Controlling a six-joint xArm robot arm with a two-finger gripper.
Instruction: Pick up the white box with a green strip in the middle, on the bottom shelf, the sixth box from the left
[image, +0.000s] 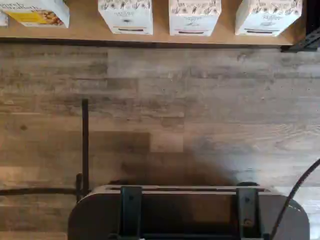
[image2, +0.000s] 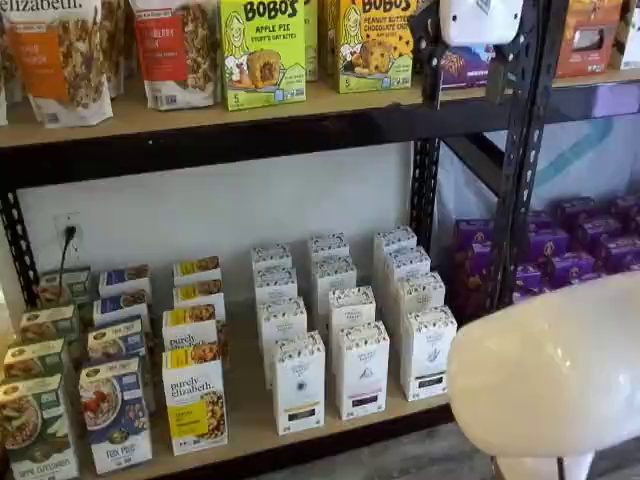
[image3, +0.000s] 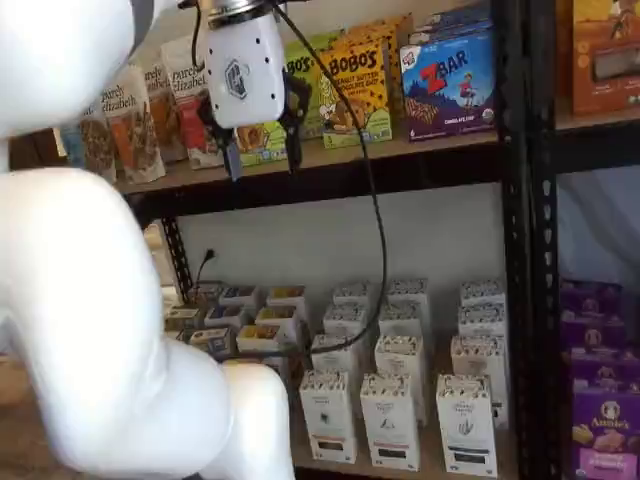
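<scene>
White arm (image3: 80, 300) links, smooth and bulky, fill the left side of a shelf view, rising from the lower left to the top edge. From there the gripper (image3: 262, 142) hangs in the upper left-centre, fingers pointing down. Its white body sits level with the upper shelf (image3: 420, 150), in front of the green Bobo's boxes (image3: 355, 85). The two black fingers (image3: 293, 125) stand plainly apart with nothing between them, so the gripper is open and empty. A black cable (image3: 375, 230) loops down from its top past the back wall. Further right and far lower, three columns of tall white cartons stand on the bottom shelf (image2: 250, 428). The white box (image3: 466, 425) is the front carton of the rightmost column, in the lower right of that view, upright, with a speckled top and a dark band low on its face. It lies well below and to the right of the gripper, well apart from it. In both shelf views it stands at the shelf's front edge, just beside a like carton (image2: 362, 370) to its left. The wrist view shows the grey wood floor (image: 200, 110) and the white box (image: 268, 17) beyond it.
</scene>
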